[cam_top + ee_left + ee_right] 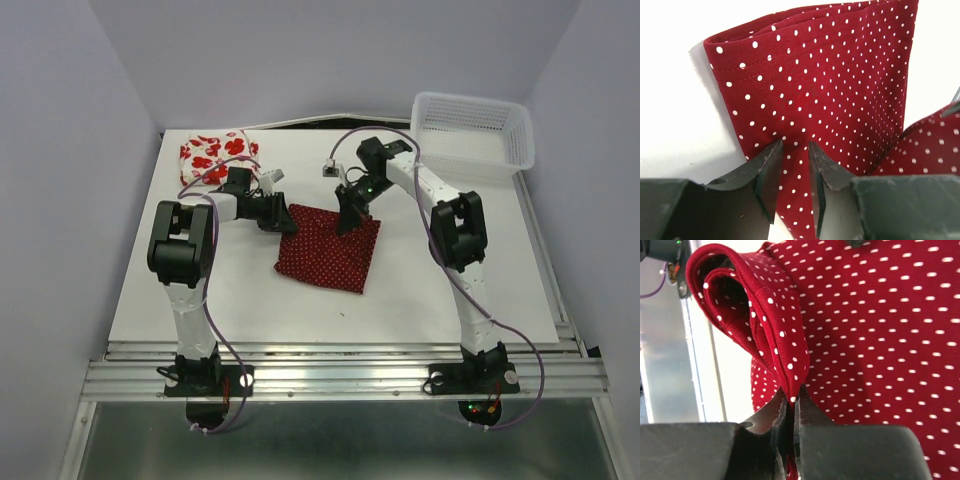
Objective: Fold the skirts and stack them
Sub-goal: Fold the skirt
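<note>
The dark red skirt (330, 248), soft dotted cloth with a stitched hem, lies mid-table (300, 310) as a rough square. The left tool (796, 150) is at its left edge, partly spread; the right tool (792, 401) pinches a raised, layered fold. The poppy-print skirt (215, 152) sits folded flat far-left; the lattice basket's (520, 135) interior shows nothing.

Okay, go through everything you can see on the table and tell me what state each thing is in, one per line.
Dark red dotted skirt: folded, lying mid-table, one edge pinched up.
Flowered skirt: folded flat at the far left corner, untouched.
Basket: upright at the far right; nothing visible inside.
Left gripper: part open, fingers astride a fold of the dotted skirt.
Right gripper: shut on a folded edge of the dotted skirt.
</note>
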